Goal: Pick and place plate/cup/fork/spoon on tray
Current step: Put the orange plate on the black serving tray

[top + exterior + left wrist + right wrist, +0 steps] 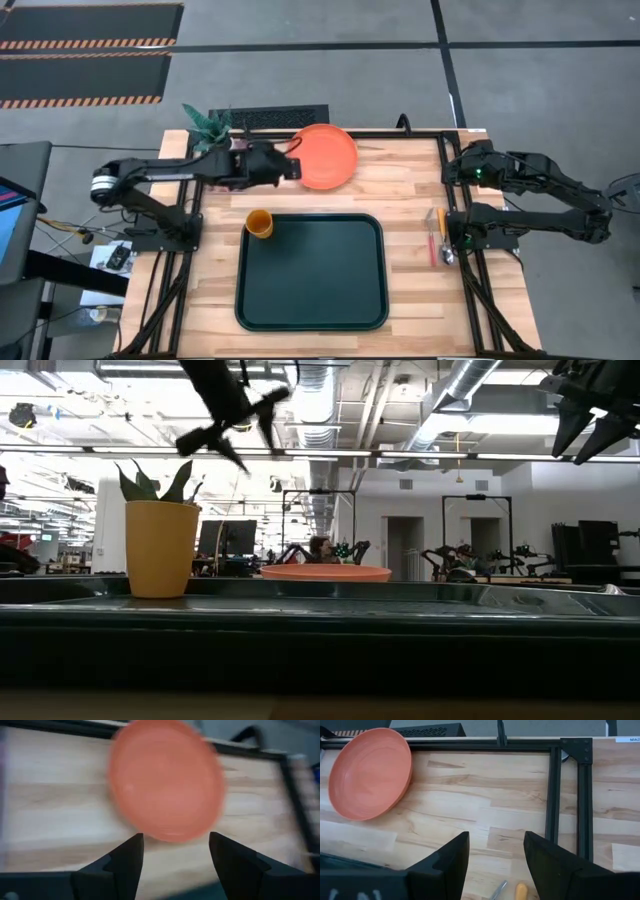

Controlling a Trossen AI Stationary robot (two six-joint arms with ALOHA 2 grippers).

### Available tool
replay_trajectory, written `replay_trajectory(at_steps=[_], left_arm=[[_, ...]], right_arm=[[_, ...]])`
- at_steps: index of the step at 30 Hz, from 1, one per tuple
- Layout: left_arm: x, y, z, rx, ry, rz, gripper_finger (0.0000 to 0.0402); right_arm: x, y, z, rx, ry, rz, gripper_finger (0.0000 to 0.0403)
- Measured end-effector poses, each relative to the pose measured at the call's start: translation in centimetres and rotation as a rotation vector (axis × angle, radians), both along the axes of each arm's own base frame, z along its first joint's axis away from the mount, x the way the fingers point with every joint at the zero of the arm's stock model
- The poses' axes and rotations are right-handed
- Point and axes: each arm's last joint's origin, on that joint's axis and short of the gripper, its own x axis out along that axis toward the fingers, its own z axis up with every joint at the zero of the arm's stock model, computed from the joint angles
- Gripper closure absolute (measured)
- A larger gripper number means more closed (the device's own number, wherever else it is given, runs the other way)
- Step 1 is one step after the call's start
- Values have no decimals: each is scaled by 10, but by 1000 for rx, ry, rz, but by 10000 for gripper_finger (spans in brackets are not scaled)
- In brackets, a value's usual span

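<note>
A: Left gripper (pixel 296 166) was at the far side of the table, just beside the near-left edge of the plate (pixel 325 156). Fingers (pixel 127 860) were partly open with bare wood between them, holding nothing. From the wrist the plate (pixel 167 780) sat just beyond the tips; touching or not, couldn't tell.

B: Right gripper?

A: Right gripper (pixel 494 854) was parked at the table's right edge, raised, jaws apart and empty, looking across the boards toward the plate (pixel 370 772).

B: Surroundings?

A: The cup (pixel 259 223) stood upright in the tray's far-left corner, inside the rim. The tray (pixel 311 316) lay in the middle-near part of the table with only the cup on it. The fork (pixel 433 238) and spoon (pixel 443 238) lay side by side on the right, close to the right arm's base, well apart from the tray. A potted plant (pixel 207 124) stood at the far-left corner, behind the left arm. A black frame rail (pixel 553 795) crossed the boards on the right.

B: Any writing?

A: A white label at the far-right corner, cut off; only "MA" was readable.
</note>
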Motion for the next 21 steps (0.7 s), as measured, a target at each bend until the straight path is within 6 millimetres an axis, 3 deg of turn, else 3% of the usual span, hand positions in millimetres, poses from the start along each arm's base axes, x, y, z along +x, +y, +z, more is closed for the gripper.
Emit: replay_trajectory(at_steps=[10, 16, 21], left_arm=[[49, 42, -54, -46, 197, 5, 189], [53, 57, -85, -138, 242, 86, 189], [51, 71, -90, -122, 240, 129, 189]], right_arm=[[0, 0, 0, -3, 12, 12, 189], [0, 0, 0, -4, 13, 13, 189], [0, 0, 0, -7, 19, 20, 189]])
